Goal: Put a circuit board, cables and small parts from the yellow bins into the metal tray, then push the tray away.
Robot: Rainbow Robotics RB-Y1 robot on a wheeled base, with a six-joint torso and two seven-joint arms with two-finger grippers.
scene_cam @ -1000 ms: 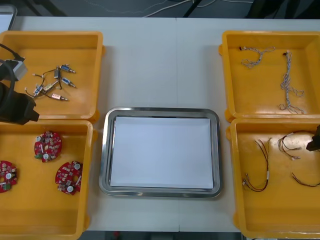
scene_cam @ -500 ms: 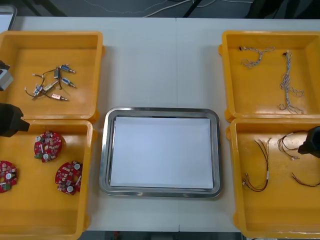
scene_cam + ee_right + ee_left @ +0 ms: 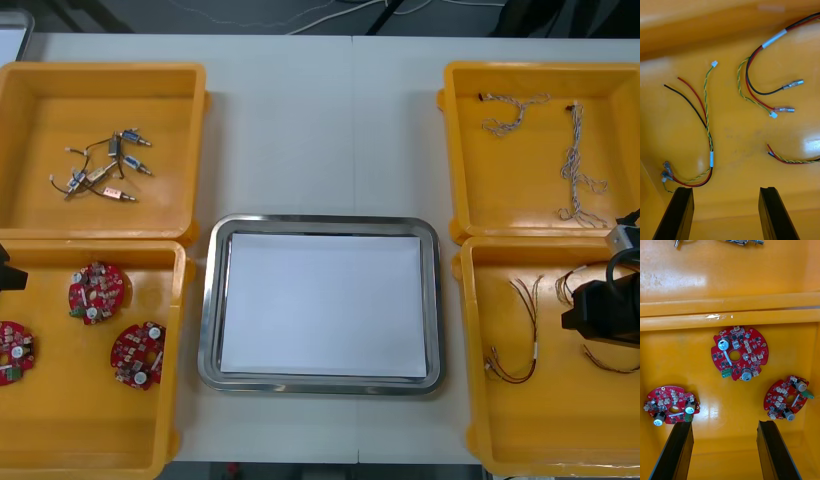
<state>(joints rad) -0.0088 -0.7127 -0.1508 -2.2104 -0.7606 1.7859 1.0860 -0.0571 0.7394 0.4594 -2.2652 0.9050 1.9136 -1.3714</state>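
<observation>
Seen from above, my left fingers [image 3: 6, 272] have drawn back to the left edge, level with the far rim of the near left yellow bin [image 3: 80, 430]. A second ago that arm lay over the far left yellow bin [image 3: 100, 90]. My right fingers [image 3: 600, 312] have come further in over the near right yellow bin [image 3: 540, 430], above the red, yellow and black cables [image 3: 520, 345]. The metal tray [image 3: 205, 300], white inside, has not shifted. Open worktop [image 3: 320, 130] runs beyond its far rim, between the far bins. Three round red circuit boards [image 3: 96, 292] lie in the near left bin and small metal parts [image 3: 100, 170] in the far left one. Twisted blue and white cables [image 3: 575, 165] lie in the far right yellow bin [image 3: 520, 205].

At my right wrist, the fingers stand wide apart with nothing between them. One cable bundle curls just ahead of one finger, and two more lie further off, apart from each other.

At my left wrist, the fingers are likewise spread and hold nothing. One board lies ahead of the gap, near the bin wall. Another sits just beside one fingertip, and the third lies near the other finger. Each is red and notched, with a centre hole and silver-topped parts.
</observation>
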